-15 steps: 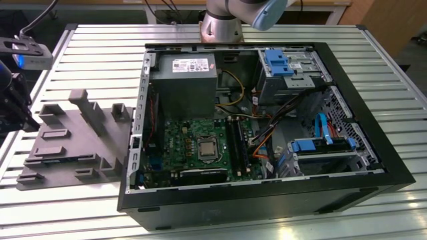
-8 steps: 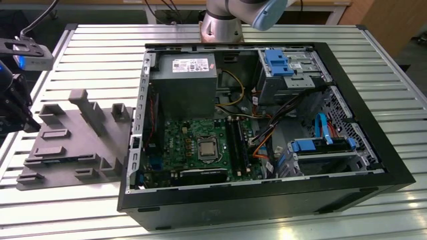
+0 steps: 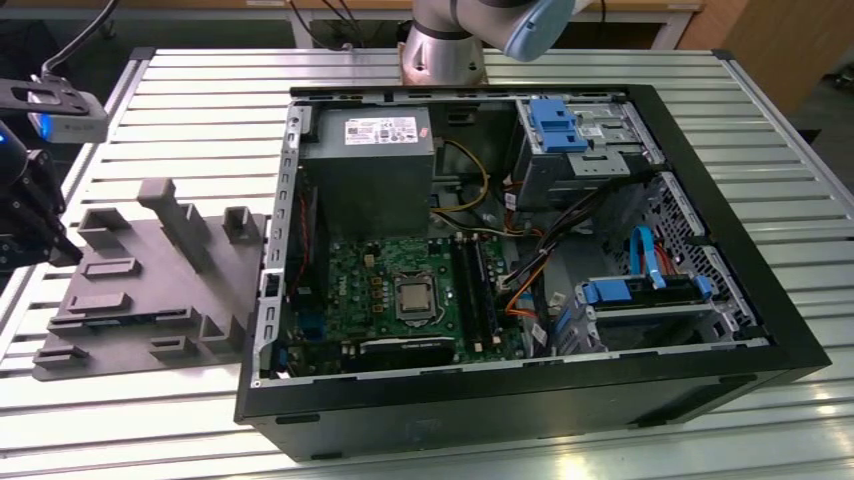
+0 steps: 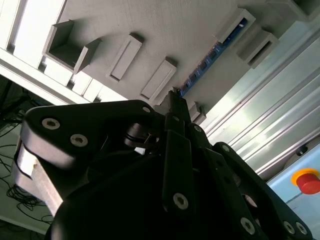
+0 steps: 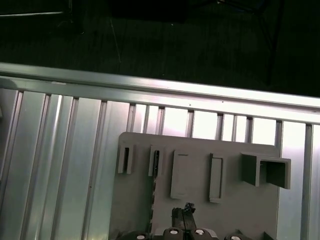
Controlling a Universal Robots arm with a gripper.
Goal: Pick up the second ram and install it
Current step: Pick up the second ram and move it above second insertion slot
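Slots and posts stick up from the gray fixture (image 3: 147, 300), and the second ram (image 4: 210, 60) sits in one long slot. It looks like a thin, dark blue strip, long and narrow, with tiny dark parts along it. Only its ends are held in the slot, so the long middle of its flat face shows.

The second ram stands on its thin edge. Its long side runs along the slot, flat with the tabletop (image 3: 174, 110). In the second wrist view, one end points to a small gray block near the fixture's corner. The other end points toward the tip of the end effector (image 4: 175, 95).

The end effector (image 5: 183, 209) hangs over the gray fixture. Its black fingertips are pressed together with nothing between them. It is not clear if the tip touches the second ram.

In the exterior view, the fixture lies on the tabletop at the exterior view's left, just beside the open computer case (image 3: 747, 330). Inside the case lies the green motherboard (image 3: 374, 280), with long black memory slots (image 3: 474, 290) next to it.
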